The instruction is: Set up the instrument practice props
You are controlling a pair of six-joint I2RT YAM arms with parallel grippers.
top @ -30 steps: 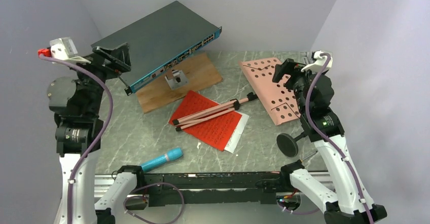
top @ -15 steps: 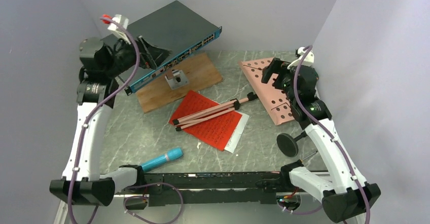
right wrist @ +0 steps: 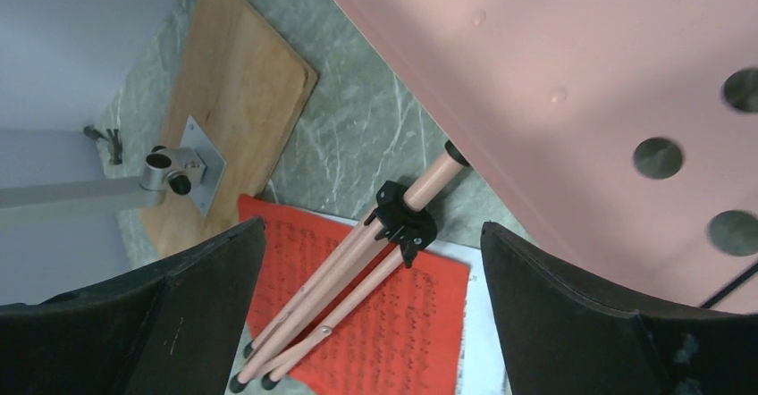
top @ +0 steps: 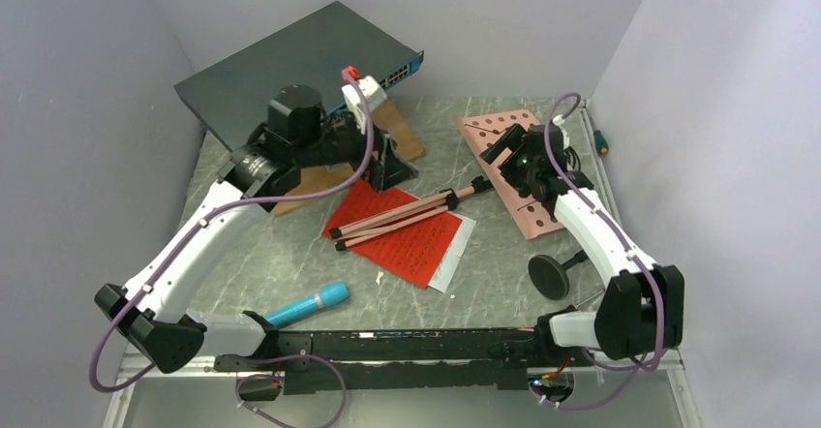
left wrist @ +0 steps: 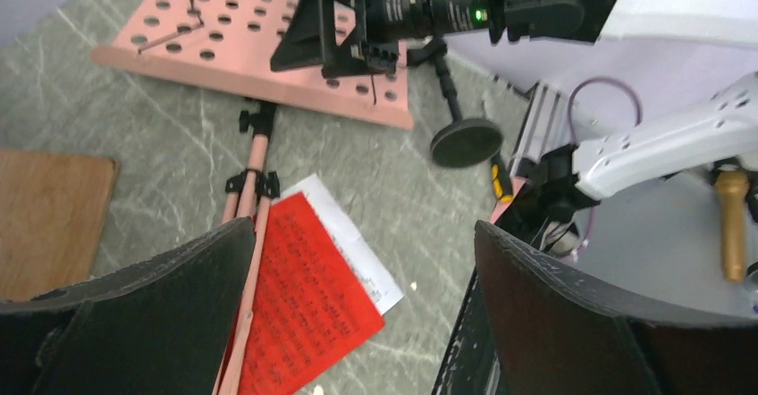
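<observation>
I'm hovering the left gripper, jaws open, above the red pages mid-frame, and the right gripper, jaws open, above the music stand.

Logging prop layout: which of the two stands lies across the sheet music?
The salmon-pink music stand: its folded tripod legs cross the red sheet-music pages. The black mic stand lies apart, touching no page.

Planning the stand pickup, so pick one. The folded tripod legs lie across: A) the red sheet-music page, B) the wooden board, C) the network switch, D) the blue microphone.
A: in the top view the folded tripod legs lie across the red sheet-music page, apart from the wooden board and the blue microphone.
</observation>
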